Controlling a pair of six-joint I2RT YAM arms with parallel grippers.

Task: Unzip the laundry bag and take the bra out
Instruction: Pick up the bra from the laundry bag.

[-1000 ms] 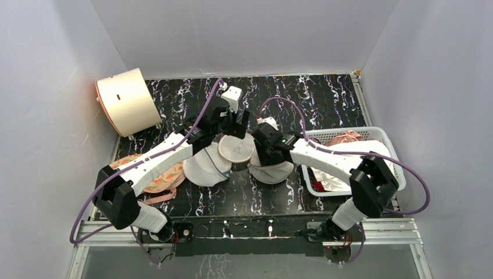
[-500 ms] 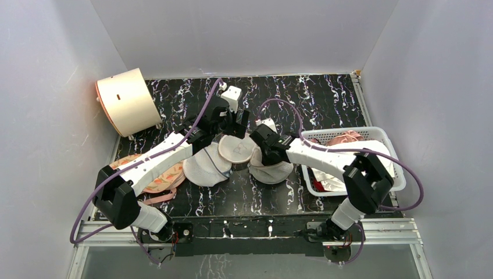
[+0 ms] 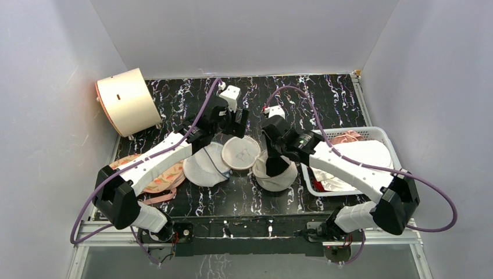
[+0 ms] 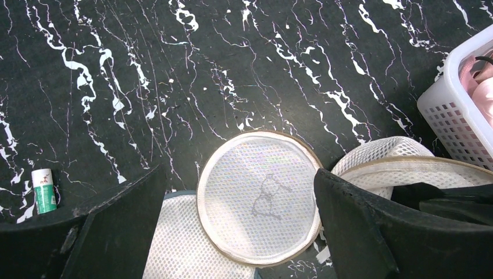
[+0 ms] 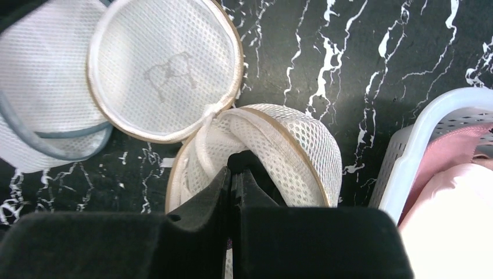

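The laundry bag lies unzipped mid-table. Its round lid [image 3: 240, 152] [image 4: 258, 197] [image 5: 165, 67], with a line drawing, is flipped flat beside the mesh body [image 3: 278, 177] [image 5: 302, 145]. My right gripper [image 3: 273, 164] [image 5: 235, 171] is shut, its fingers pointing into the body's opening. The black bra sits at their tips; I cannot tell whether it is pinched. The bra shows in the bag's opening. My left gripper [image 3: 230, 125] [image 4: 238, 174] hovers open above the lid, one finger on each side.
A white dome-shaped mesh bag [image 3: 203, 165] [image 4: 192, 247] with a dark zipper lies left of the lid. A peach patterned bag is under the left arm. A white basket [image 3: 381, 131] [image 4: 450, 113] of clothes stands right, a cream drum [image 3: 125, 102] back left, a small tube [image 4: 43, 189] nearby.
My right gripper has shut. Its wrist has swung toward the back and its elbow out to the right, over the basket. The lid now lies flatter. The left arm has barely moved.
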